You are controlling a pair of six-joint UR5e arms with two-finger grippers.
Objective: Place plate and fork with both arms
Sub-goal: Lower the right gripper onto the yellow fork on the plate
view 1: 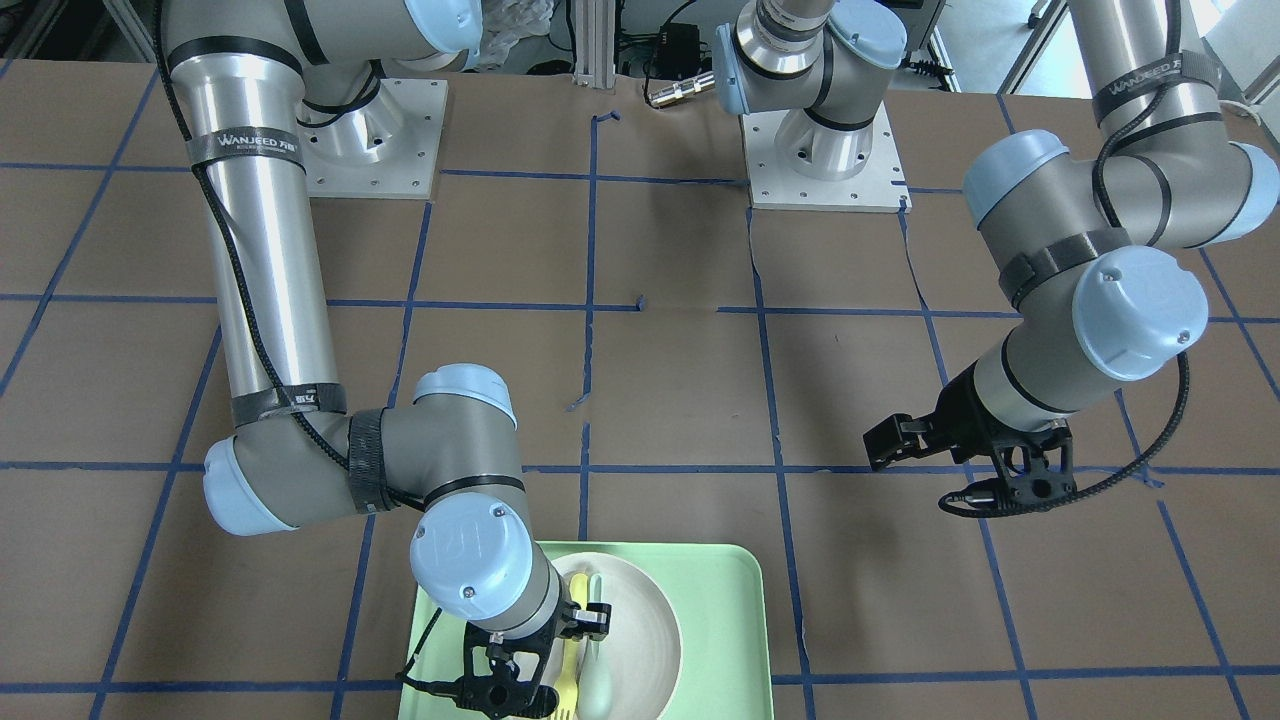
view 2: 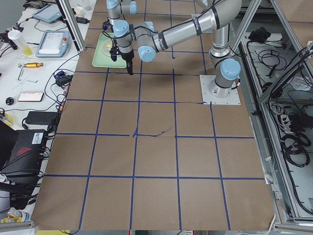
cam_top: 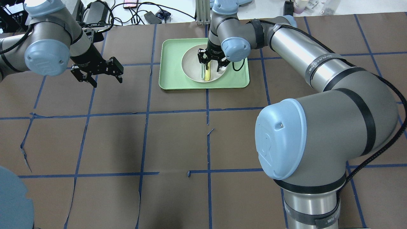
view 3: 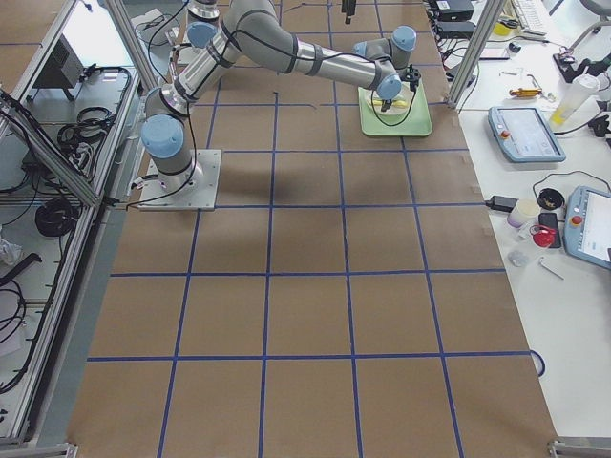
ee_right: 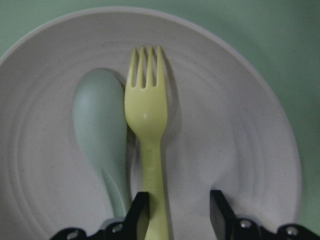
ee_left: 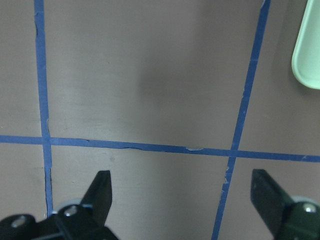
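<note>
The off-white round plate sits in the mint-green tray at the far middle of the table. The pale-yellow fork lies on the plate with its tines pointing away from the gripper, beside a grey-green spoon. My right gripper is low over the plate, its fingers open on either side of the fork's handle with a gap on the right. It also shows in the overhead view. My left gripper is open and empty above bare table, left of the tray.
The table is brown paper with a blue tape grid. The tray's corner shows at the upper right of the left wrist view. Cables and gear lie beyond the table's far edge. In the front-facing view the tray sits at the near edge.
</note>
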